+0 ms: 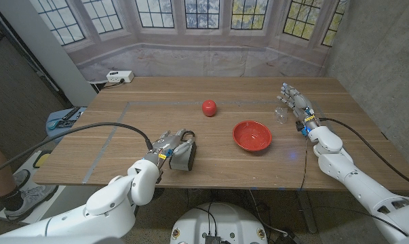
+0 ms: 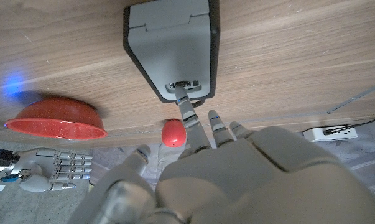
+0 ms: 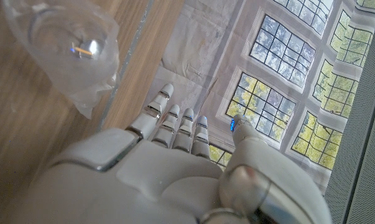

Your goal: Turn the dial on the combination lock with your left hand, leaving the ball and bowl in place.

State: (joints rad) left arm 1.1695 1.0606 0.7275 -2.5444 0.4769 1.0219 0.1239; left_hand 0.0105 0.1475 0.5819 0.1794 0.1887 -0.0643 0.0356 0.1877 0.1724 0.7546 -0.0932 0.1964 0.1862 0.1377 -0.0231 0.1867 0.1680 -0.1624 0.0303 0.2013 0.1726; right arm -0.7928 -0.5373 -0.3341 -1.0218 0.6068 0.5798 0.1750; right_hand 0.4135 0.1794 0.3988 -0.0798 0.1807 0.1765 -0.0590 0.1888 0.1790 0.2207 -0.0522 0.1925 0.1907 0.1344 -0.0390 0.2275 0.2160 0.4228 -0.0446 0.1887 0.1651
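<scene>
The robot's left hand (image 1: 166, 145) meets the grey combination lock (image 1: 183, 156) near the front edge of the wooden table (image 1: 150, 102); in the left wrist view 1 fingertip (image 2: 182, 99) reaches into the dial recess on the lock's (image 2: 171, 43) end face while the other fingers stay extended and apart, so the hand touches rather than grips the lock, a contact that looks suited to nudging the dial round. The red bowl (image 1: 251, 135) sits well apart to the lock's right and the red ball (image 1: 209, 107) farther back toward the windows, both out of the left arm's way, as the task requires. The right hand (image 1: 294, 104) stands at the table's far right side just beside a small clear plastic bag (image 1: 281, 115); its fingers (image 3: 175, 121) are extended side by side and hold nothing, apparently parked clear of the work.
</scene>
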